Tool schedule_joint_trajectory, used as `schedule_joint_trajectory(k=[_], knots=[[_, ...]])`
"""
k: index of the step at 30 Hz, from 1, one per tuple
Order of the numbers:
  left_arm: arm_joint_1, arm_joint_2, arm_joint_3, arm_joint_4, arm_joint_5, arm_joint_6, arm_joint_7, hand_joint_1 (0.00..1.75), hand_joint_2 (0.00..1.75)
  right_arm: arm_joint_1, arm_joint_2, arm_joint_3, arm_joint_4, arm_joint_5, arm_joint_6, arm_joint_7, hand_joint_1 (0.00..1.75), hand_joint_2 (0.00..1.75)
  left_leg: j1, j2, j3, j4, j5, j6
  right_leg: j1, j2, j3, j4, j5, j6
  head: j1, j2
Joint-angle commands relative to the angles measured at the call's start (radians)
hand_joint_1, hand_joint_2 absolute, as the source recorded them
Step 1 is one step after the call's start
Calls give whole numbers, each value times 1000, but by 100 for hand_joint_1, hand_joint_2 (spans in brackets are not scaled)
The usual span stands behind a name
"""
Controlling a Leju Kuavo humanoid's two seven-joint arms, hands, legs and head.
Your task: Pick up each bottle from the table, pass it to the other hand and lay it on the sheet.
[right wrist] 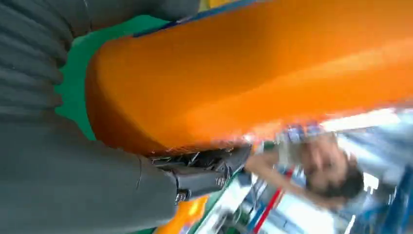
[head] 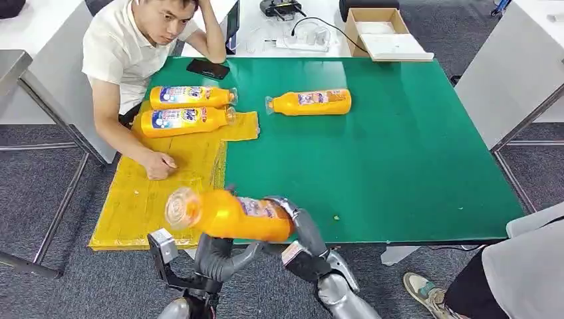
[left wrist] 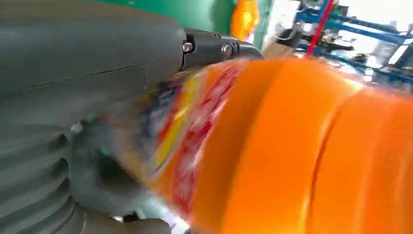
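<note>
Head view: an orange plastic bottle with a printed label [head: 229,214] is held lying sideways above the near edge of the green worktop [head: 399,153], clear cap end toward the yellow sheet [head: 143,193]. Right hand [head: 296,222] grips the bottle at its base end, fingers wrapped over it. Left hand [head: 216,256] sits under the bottle's middle; left wrist view shows thumb and dark fingers [left wrist: 214,48] against the label, so it also holds the bottle. Two more orange bottles [head: 189,109] lie side by side on the sheet's far end. Another orange bottle [head: 309,102] lies on the bare worktop. A person's hand [head: 158,165] rests on the sheet.
</note>
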Motion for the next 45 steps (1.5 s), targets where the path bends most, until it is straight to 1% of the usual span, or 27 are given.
schedule_joint_trajectory(k=[1,6,10,12,13,14,15,16,17,18,19,21,22,23,24,26,27,28,29,31,34,37,38,40,41,44,45], knots=[[-34,6,-4,-1,-8,13,-13,0,175,-67,11,91,189,15,4,-15,175,175,1,1,5,-1,-1,-2,1,-1,5,-1,-1,-2,0,0],[-34,6,-4,-1,-8,13,-13,0,175,-67,11,91,189,15,4,-15,175,175,1,1,3,-1,-1,-1,1,0,2,-1,0,-2,0,0],[-29,-26,36,-12,-17,90,-46,0,175,-56,20,116,200,22,18,-14,175,175,1,0,2,-1,0,-1,1,-1,2,-1,0,-1,0,0],[-34,-27,48,-27,-45,132,-74,0,175,-52,30,129,216,23,18,-13,175,175,1,1,3,-1,-1,-1,1,0,3,-1,-1,-2,0,0],[-41,-24,55,-28,-32,129,-64,0,175,-51,36,135,229,23,20,-14,175,175,1,1,5,-1,-2,-2,2,-1,4,-1,-1,-2,0,0],[-48,-15,61,-27,27,84,-22,0,175,-51,38,136,240,21,23,-13,175,175,1,1,4,-1,-1,-2,2,-1,4,-1,-1,-2,0,0],[-54,-4,60,-22,41,60,-7,0,175,-53,39,136,252,17,15,-18,175,175,1,1,2,-1,-1,-1,1,0,2,-1,-1,-1,0,0],[-58,4,58,-9,66,25,18,154,175,-56,41,130,263,11,7,-26,175,175,1,1,5,-1,-1,-2,2,-1,5,-1,-2,-2,0,0],[-60,9,52,-3,69,9,26,175,175,-57,41,125,264,7,2,-32,175,175,1,0,5,-1,-1,-2,1,-1,4,-1,-1,-2,0,0],[-60,10,45,18,73,-14,34,175,175,-60,44,116,264,-3,-1,-40,175,175,1,0,4,-1,-1,-2,1,-1,3,-1,-1,-2,0,0],[-60,10,35,41,69,-18,40,175,175,-59,45,107,252,-12,-4,-44,175,175,1,0,6,-2,-1,-2,2,-2,6,-2,-1,-3,0,0],[-60,9,23,65,64,-21,42,175,175,-56,44,100,231,-18,-6,-45,175,175,1,1,5,-1,-1,-2,1,-1,5,-1,-1,-2,0,0],[-60,8,21,75,62,-20,41,175,175,-50,41,97,214,-22,-5,-42,154,175,1,1,4,-1,-1,-2,1,-2,4,-1,-1,-2,0,0],[-60,7,23,78,66,-21,44,175,175,-46,41,94,206,-25,-4,-39,12,175,0,0,3,-1,0,-1,1,-2,3,-1,-1,-2,0,0],[-60,8,25,79,71,-23,48,175,175,-34,40,92,172,-27,-18,-72,0,175,1,0,6,-2,-1,-2,1,-3,5,-2,-2,-2,0,0],[-83,7,20,102,109,-57,78,175,175,5,14,154,40,-52,27,-93,0,175,0,0,2,-1,0,-1,1,-2,2,-1,-1,-1,0,0],[-92,4,22,114,132,-75,89,175,175,12,7,183,5,-59,23,-93,0,0,1,0,4,-1,-2,-2,1,-2,4,-1,-2,-2,0,0],[-104,-1,28,131,186,-117,110,175,175,16,-2,227,-42,-68,13,-93,0,0,0,-1,3,-1,-1,-2,1,-3,3,0,-2,-2,-1,0],[-116,-1,31,150,212,-129,131,175,175,17,-4,244,-61,-89,7,-93,0,0,1,-1,5,-1,-2,-2,2,-4,5,-1,-3,-3,0,0],[-137,-3,44,190,252,-140,150,175,175,3,6,270,-48,-99,-54,-93,0,0,0,0,1,-1,0,-1,0,-1,1,0,-1,-1,0,0],[-140,3,58,198,272,-144,153,175,175,-5,2,274,-54,-110,-72,-93,0,0,1,2,4,-1,-1,-2,1,0,3,0,-1,-2,0,0],[-140,3,58,198,272,-144,153,175,175,-5,2,274,-54,-110,-72,-93,0,0,0,1,1,-1,0,-1,0,0,0,0,0,-1,0,0],[-140,3,58,198,272,-144,153,175,175,-5,2,274,-54,-110,-72,-93,0,0,1,2,4,-1,-1,-2,1,0,4,-1,-1,-2,0,0],[-140,3,58,198,272,-144,153,175,175,-5,2,274,-54,-110,-72,-93,0,0,0,1,2,-1,0,-1,0,-1,1,0,-1,-1,0,0],[-140,3,58,198,272,-144,153,175,175,-5,2,274,-54,-110,-72,-93,0,0,1,1,4,-1,-1,-2,1,-1,3,-1,-1,-2,0,0],[-136,6,63,191,274,-143,152,175,175,-3,-8,274,-68,-116,-72,-93,0,0,1,1,4,-1,-1,-1,1,-1,4,0,-2,-2,0,0],[-134,6,81,184,280,-128,143,175,175,2,-15,277,-93,-117,-97,-93,0,0,1,1,4,-1,-1,-2,1,-1,4,-1,-1,-2,0,0]])
